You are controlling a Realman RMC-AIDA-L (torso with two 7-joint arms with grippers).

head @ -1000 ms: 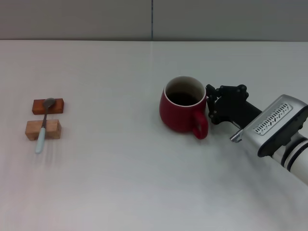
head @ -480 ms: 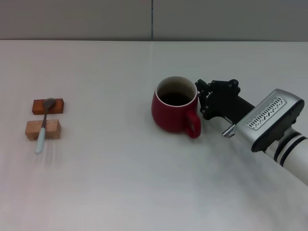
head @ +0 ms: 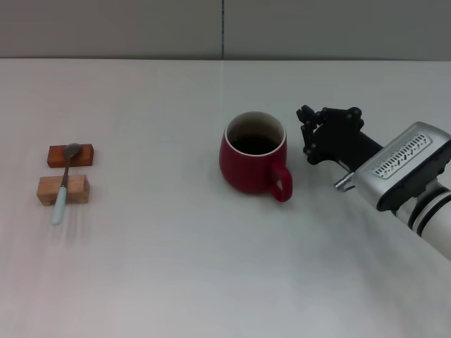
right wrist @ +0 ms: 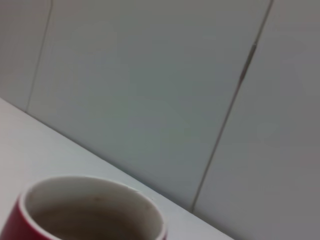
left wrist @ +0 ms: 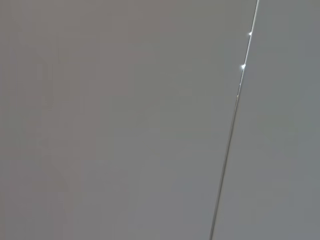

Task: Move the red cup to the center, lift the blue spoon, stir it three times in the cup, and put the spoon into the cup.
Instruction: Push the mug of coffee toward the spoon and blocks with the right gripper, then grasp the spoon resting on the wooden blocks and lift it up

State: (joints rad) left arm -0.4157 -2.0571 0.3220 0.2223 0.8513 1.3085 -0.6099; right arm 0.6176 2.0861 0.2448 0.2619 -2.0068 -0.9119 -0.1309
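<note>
Right gripper [head: 308,134] beside red cup [head: 251,162]

Probably a lab: bare white table [head: 211,267], grey panel wall [head: 141,28]

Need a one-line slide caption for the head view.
Right gripper sits just clear of the red cup near table centre; the blue spoon rests across two wooden blocks at far left.

White table [head: 176,267], fills most of frame. Centre: red cup [head: 252,162], upright, handle toward lower right. Far left: two wooden blocks, reddish [head: 70,155] above pale [head: 63,189]; blue spoon [head: 63,184] laid across both.
</note>
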